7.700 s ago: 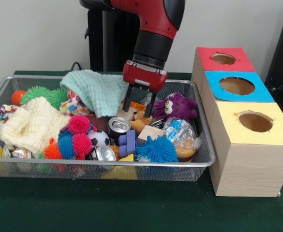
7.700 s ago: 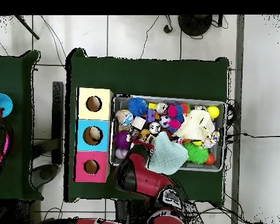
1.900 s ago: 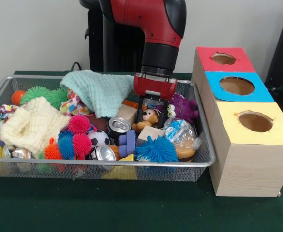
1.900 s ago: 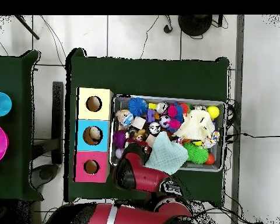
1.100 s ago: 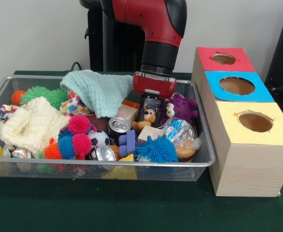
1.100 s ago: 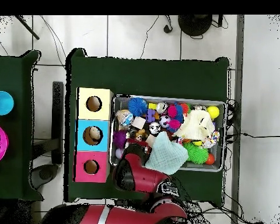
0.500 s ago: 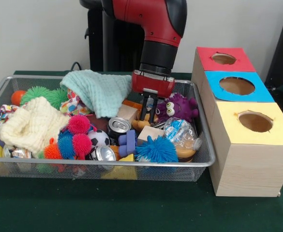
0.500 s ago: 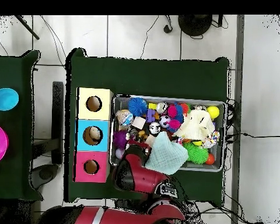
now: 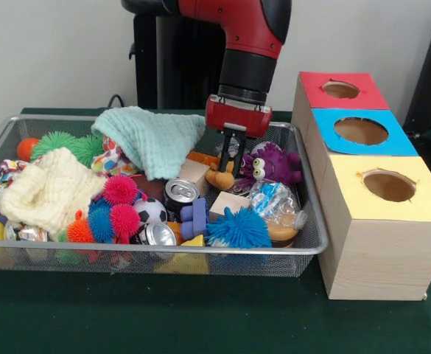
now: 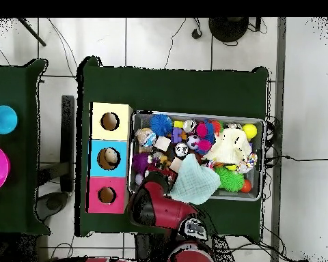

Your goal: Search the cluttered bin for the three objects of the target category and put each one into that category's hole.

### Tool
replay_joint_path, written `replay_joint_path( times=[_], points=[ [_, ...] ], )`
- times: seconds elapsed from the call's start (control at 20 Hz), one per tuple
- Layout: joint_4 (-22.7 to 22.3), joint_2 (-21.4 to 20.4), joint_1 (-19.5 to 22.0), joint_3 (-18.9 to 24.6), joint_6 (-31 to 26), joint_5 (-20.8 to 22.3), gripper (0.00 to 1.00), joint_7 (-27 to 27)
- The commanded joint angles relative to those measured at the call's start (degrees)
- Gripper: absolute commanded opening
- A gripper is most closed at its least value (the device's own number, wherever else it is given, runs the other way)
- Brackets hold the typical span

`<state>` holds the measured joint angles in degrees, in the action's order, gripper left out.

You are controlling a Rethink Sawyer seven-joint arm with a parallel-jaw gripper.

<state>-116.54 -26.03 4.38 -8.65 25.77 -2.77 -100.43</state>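
The arm is reaching down at a slant into the wire bin (image 9: 307, 243), the tool (image 9: 232, 161) pinching a small brown plush toy (image 9: 221, 178) just beside the purple monster (image 9: 272, 164). The overhead view is hiding that grip under the arm, but showing something inside the blue box's hole (image 10: 110, 157).

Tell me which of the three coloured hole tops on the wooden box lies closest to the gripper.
The blue top, in the row's middle. The gripper hangs over the bin beside it; the red and yellow tops lie farther away.
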Motion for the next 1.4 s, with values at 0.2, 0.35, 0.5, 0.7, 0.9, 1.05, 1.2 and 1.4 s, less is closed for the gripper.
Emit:
replay_joint_path(
  times=[0.2,0.35,0.5,0.7,0.9,1.05,1.2,1.4],
  points=[
    [-3.6,-11.6,-2.2,-0.8,-14.8,-4.8,0.00,-10.2],
    [-4.2,-14.8,-3.8,-2.0,-18.7,-6.1,0.00,-10.7],
    [-4.8,-17.5,-5.4,-3.2,-22.3,-7.4,0.00,-11.6],
    [-5.2,-21.4,-8.0,-5.4,-27.7,-9.4,0.00,-12.9],
    [-5.9,-23.2,-8.9,-5.0,-29.9,-11.1,0.00,-14.5],
    [-6.8,-23.6,-9.7,-4.6,-29.9,-12.7,0.00,-15.8],
    [-8.4,-23.5,-10.1,-3.4,-29.4,-14.7,0.00,-17.5],
    [-10.9,-23.9,-11.2,-2.8,-28.9,-17.4,0.00,-18.9]
  ],
)
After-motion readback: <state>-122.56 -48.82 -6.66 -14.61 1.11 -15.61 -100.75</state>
